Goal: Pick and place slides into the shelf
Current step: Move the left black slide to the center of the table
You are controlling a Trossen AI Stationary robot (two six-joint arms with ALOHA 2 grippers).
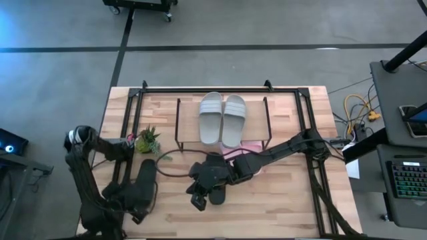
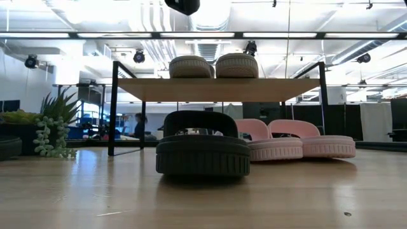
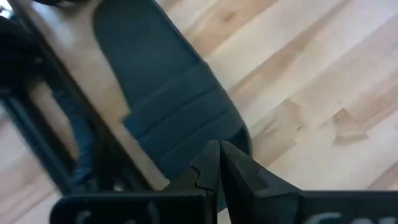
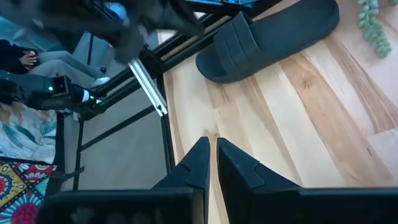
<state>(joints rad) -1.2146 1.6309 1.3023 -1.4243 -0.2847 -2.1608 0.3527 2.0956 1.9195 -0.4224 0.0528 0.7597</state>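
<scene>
Two pale grey-green slides (image 1: pixel 223 118) lie on the light wooden top of the black-framed shelf (image 1: pixel 189 127), two pink slides (image 2: pixel 296 146) beneath. The right gripper (image 1: pixel 198 199), fingers nearly closed and empty, hangs by a black slide (image 2: pixel 203 152) near the shelf's front. The left gripper (image 3: pixel 217 163), closed and empty, waits over the other black slide (image 1: pixel 145 179) at near left.

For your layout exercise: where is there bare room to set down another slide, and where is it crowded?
Free: the table in front, right of the right gripper. Crowded: the shelf top holds two grey-green slides; pink slides fill underneath at right.

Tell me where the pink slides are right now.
The pink slides sit side by side on the table under the shelf, toward its right side in the low view. In that view, a black slide stands in front of them, to their left.
</scene>
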